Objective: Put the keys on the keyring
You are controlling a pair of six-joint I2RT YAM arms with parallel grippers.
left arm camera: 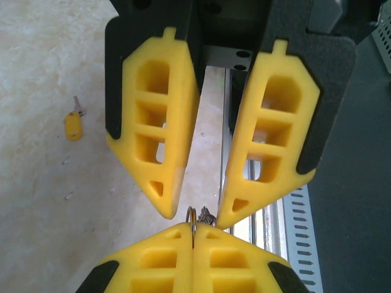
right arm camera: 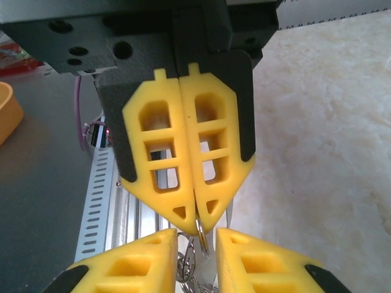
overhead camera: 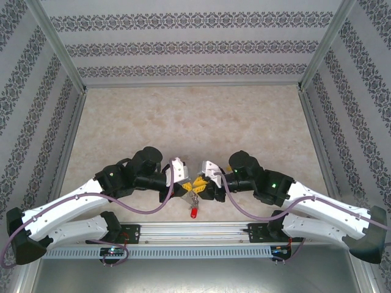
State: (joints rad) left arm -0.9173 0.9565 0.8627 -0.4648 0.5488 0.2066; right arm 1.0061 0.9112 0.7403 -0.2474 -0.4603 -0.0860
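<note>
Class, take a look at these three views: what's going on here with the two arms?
The two arms meet tip to tip near the near edge of the table. The left gripper is shut on the thin metal keyring. The right gripper faces it, jaws apart on either side of the ring, not gripping. A red key shows just beneath them, seemingly hanging from the ring. A yellow key lies loose on the table, not yet on the ring.

Keyring (right arm camera: 202,237) between left tool (right arm camera: 195,223) and right tool (left arm camera: 195,212)

clear: far table (overhead camera: 195,116) | blocked: left pincer (right arm camera: 195,223) facing right pincer (right arm camera: 197,241)
</note>
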